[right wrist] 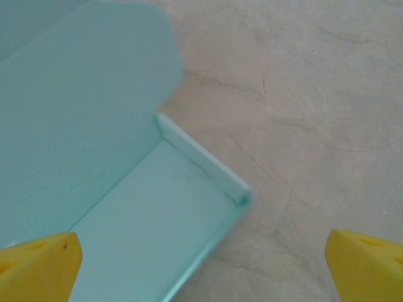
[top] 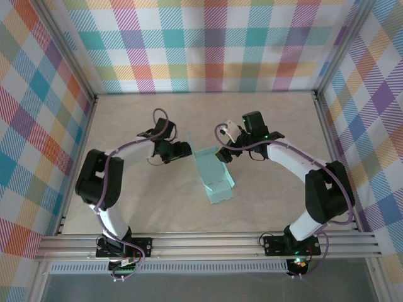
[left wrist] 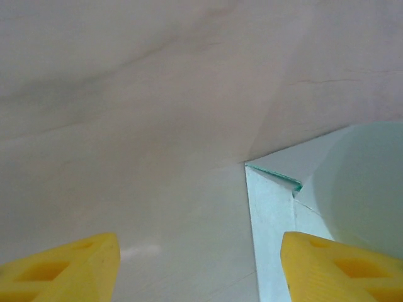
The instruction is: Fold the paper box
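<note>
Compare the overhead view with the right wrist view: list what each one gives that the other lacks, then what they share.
Overhead adds: both arms, the left gripper at the left edge of the paper box, and the checked walls. Right wrist adds: the right gripper with yellow fingertips spread wide, and the box's short end flap standing up. Shared: the box and the marbled table.

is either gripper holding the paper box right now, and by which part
Nothing is held. The left gripper and the right gripper both stand open by the paper box, no finger pinching it.
</note>
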{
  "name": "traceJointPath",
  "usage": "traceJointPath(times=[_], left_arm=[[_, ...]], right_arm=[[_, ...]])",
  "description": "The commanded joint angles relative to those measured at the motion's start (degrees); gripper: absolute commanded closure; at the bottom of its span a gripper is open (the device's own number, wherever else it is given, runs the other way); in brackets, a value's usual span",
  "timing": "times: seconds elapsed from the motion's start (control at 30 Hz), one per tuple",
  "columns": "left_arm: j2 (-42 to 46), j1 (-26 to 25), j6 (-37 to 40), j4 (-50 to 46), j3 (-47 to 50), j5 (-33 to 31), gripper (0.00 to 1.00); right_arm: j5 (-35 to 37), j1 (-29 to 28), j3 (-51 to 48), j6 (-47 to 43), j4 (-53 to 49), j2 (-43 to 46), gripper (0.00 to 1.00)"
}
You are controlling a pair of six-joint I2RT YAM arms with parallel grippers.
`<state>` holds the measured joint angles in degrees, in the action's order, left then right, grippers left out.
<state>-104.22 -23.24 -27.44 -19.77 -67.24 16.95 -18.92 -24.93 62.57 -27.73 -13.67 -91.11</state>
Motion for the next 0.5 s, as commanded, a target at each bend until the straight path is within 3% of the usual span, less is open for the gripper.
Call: traceJointPath(times=[0.0,0.2,0.47], left_arm=[[-4.92,-2.56,-0.04,1.20,-5.45,4.37,0.32],[-11.44,-6.75,-1.41,2.16,-14.31,5.68,0.34],[-2.00,-2.62,-2.37,6.43,-4.12,-2.17,0.33]], right_arm=[[-1.81,0.99,1.99,-11.04,-2.25,0.12,0.01],[-2.83,3.94,3.38,-18.37,-7.30,-3.88,0.05],[-2.75,5.96,6.94,-20.35,-10.79,-9.69,0.12]])
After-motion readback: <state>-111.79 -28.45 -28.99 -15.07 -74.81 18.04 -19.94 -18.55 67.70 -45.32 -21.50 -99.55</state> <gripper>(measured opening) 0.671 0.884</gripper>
